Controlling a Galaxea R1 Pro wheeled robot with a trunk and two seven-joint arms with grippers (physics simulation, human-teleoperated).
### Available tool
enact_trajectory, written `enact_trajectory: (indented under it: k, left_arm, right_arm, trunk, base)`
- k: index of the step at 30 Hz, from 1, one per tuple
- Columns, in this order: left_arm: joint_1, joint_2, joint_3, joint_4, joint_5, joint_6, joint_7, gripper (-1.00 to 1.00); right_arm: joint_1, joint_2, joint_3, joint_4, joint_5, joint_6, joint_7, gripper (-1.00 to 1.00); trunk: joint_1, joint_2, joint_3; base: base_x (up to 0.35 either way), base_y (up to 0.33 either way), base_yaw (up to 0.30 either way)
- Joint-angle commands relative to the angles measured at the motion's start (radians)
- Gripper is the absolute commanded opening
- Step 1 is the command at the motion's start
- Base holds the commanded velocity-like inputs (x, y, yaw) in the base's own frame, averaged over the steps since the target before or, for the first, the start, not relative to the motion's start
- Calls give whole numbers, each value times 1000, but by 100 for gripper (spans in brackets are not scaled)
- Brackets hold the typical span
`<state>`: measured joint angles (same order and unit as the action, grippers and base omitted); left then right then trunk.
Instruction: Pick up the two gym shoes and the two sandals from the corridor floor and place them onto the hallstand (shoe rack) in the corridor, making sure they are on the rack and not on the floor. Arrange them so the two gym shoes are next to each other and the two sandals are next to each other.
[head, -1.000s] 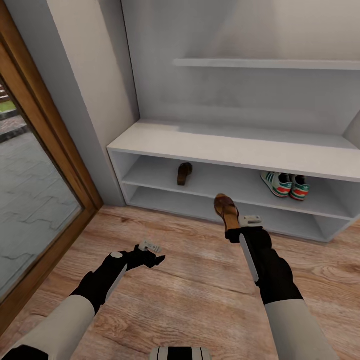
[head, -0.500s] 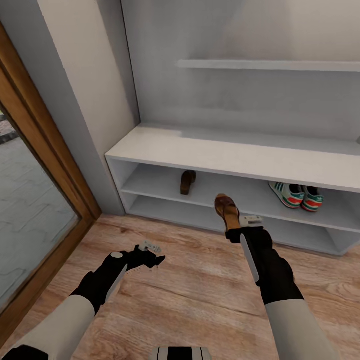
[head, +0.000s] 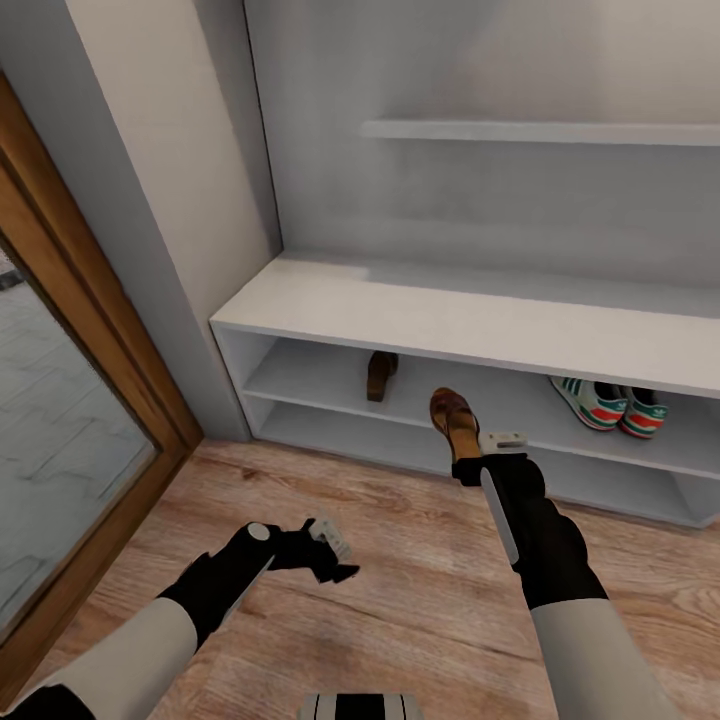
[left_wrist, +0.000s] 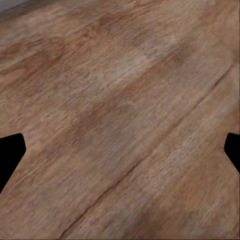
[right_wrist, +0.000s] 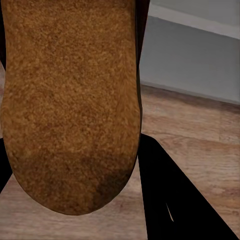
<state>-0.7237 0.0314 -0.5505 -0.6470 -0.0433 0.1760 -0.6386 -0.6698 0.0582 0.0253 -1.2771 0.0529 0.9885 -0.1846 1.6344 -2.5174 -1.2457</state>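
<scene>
My right gripper (head: 466, 462) is shut on the heel of a brown sandal (head: 452, 418), held toe-forward above the corridor floor (head: 400, 600) in front of the hallstand (head: 450, 315). The right wrist view shows that sandal's tan sole (right_wrist: 70, 100) close up, with a dark finger (right_wrist: 172, 200) on each side of it. The other sandal (head: 381, 375) rests on the hallstand's upper shelf tier. On the same tier, further right, the two gym shoes (head: 612, 405) sit side by side. Low over the floor planks (left_wrist: 120, 100), my left gripper (head: 335, 560) is open and holds nothing.
A wood-framed glass door (head: 60, 420) stands at the left, beside a wall corner (head: 170, 220). A wall shelf (head: 540, 130) hangs above the bench top. The lower shelf tier (head: 330, 425) holds nothing in view.
The camera has turned, so the rack and gym shoes sit further right in the picture. My left arm has dropped lower and swung right. The right arm keeps the sandal in place.
</scene>
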Motion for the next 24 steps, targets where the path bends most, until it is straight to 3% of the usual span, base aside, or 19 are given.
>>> enact_trajectory:
  k: [1,3,6,11,21,24]
  left_arm:
    - [0,1,-8,1,-3,-9,-16,100]
    - [0,3,-23,29,-3,-62,-72,100]
    - [0,4,-27,46,-3,-90,-107,100]
    - [0,3,-30,53,-4,-103,-122,100]
    - [0,1,-35,53,-6,-105,-125,100]
    - [0,1,-35,53,-6,-105,-125,100]
  right_arm:
    - [-1,0,1,-1,2,6,-1,-100]
    - [-1,0,1,-1,2,6,-1,-100]
    - [-1,0,1,-1,2,6,-1,-100]
    - [-1,0,1,-1,2,6,-1,-100]
    - [-1,0,1,-1,3,2,-1,-100]
    - [-1,0,1,2,4,-41,-1,-100]
  trunk:
    - [0,0,-1]
    - [0,0,-1]
    - [0,0,-1]
    - [0,0,-1]
    - [0,0,-1]
    - [0,0,-1]
  base:
    - [11,4,0]
    - [5,2,0]
    - [2,1,0]
    - [36,23,0]
    - [216,179,0]
    - [50,44,0]
